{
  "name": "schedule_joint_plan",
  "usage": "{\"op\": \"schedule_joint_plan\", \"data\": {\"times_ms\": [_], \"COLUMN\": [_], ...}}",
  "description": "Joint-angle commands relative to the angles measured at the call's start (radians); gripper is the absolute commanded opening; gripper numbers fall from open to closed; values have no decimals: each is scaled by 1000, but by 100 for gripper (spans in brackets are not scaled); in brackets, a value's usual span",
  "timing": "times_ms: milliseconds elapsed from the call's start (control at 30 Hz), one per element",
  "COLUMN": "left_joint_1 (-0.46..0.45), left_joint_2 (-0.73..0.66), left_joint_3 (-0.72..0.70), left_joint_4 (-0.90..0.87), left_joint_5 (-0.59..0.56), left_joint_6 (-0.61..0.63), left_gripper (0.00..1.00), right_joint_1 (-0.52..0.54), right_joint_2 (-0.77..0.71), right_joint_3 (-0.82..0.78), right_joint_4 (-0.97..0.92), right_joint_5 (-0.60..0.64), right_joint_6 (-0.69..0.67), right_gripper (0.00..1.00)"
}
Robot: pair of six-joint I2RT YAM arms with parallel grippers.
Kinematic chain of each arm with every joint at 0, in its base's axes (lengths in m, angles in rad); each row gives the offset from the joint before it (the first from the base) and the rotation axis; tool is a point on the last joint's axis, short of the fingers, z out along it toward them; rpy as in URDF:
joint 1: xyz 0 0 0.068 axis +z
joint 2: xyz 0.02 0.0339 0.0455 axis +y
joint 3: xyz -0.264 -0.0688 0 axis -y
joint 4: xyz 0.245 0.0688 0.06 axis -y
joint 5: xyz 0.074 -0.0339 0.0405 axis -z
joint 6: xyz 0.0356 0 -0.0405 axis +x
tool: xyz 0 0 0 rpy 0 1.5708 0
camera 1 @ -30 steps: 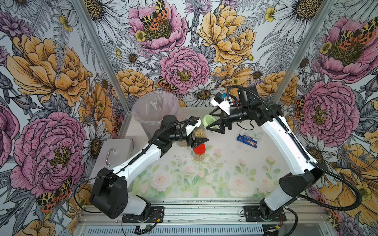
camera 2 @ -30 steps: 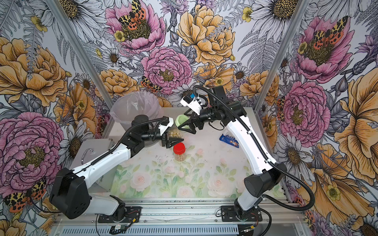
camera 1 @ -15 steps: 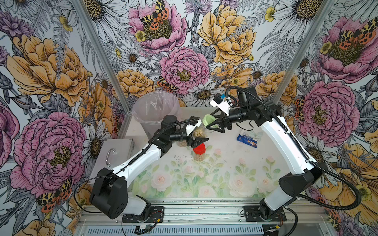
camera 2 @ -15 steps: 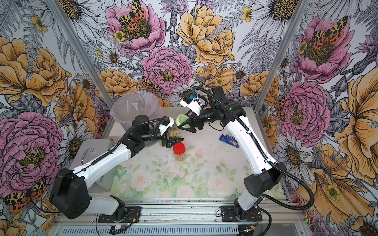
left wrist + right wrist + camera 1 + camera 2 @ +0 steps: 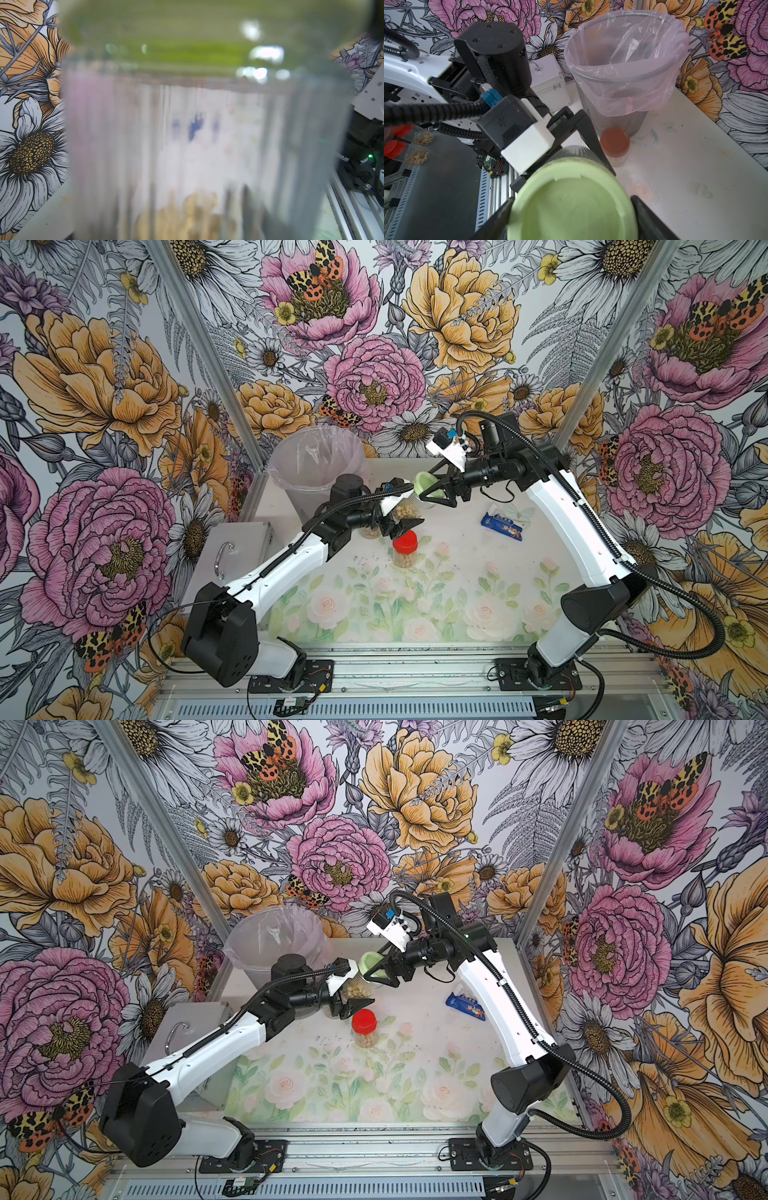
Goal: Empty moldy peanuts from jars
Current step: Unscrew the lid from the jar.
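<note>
Jar point(image 5: 411, 502) held tilted — left gripper point(image 5: 403, 516) clamps its clear body, right gripper point(image 5: 430, 488) closed on its green lid point(image 5: 571, 203).

A plastic-lined bin point(image 5: 287, 483) stands upright; a blue packet point(image 5: 501, 526) lies flat, well apart.

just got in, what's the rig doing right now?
The left pincer holds a clear jar of peanuts tilted above the table. The right pincer grips its green lid, apparently to unscrew it. The lid is on, so no pouring yet. A red-lidded jar stands closed on the table, and a brown-lidded jar sits beside the lined bin.
</note>
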Motion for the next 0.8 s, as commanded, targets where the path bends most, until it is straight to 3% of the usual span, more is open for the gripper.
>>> {"op": "schedule_joint_plan", "data": {"times_ms": [0, 167, 533, 767], "left_joint_1": [13, 37, 49, 68], "left_joint_2": [-28, -46, -49, -51], "left_joint_3": [21, 23, 40, 61], "left_joint_4": [-60, -67, -127, -188], "left_joint_5": [-11, 48, 78, 91], "left_joint_6": [37, 24, 38, 66], "left_gripper": [6, 4, 4, 4], "right_joint_1": [-15, -19, -21, -26], "right_joint_2": [-33, -32, -37, -60], "right_joint_3": [26, 47, 28, 10], "right_joint_4": [28, -111, -137, -141], "right_joint_5": [-72, -120, -63, -60], "right_joint_6": [-46, -219, -301, -461], "right_gripper": [78, 81, 78, 78]}}
